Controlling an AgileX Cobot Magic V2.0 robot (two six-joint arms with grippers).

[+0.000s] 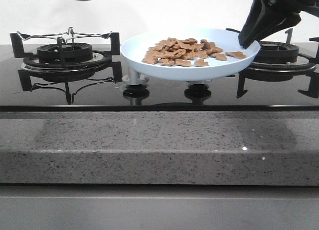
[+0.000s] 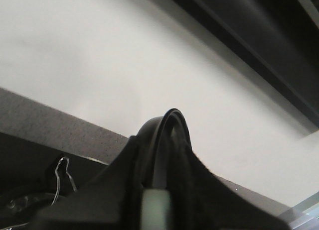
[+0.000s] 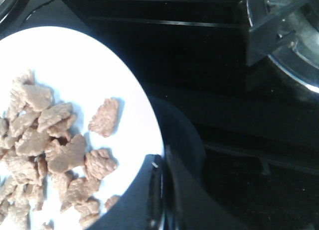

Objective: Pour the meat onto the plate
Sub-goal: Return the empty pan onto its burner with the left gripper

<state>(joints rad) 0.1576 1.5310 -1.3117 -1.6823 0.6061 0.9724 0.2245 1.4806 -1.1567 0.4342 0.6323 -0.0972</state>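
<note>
The pale-blue plate (image 1: 139,53) hangs over the middle of the black hob, between the two burners. The meat (image 1: 182,52) lies heaped on it, with one chunk apart near the right rim. My right gripper (image 1: 247,41) is shut on the plate's right rim. In the right wrist view the plate (image 3: 75,56) and the meat (image 3: 60,150) lie just beyond that gripper (image 3: 160,195). My left gripper (image 2: 157,200) is shut on the pale handle (image 2: 155,212) of a black frying pan (image 2: 172,123), seen edge-on. In the front view only a dark shape shows at the top left edge.
A left burner (image 1: 65,53) with a black grate and a wire stand sits beside the plate. A right burner (image 1: 279,53) is behind my right gripper. Two knobs (image 1: 135,88) (image 1: 198,90) sit under the plate. The grey speckled counter edge (image 1: 149,140) runs along the front.
</note>
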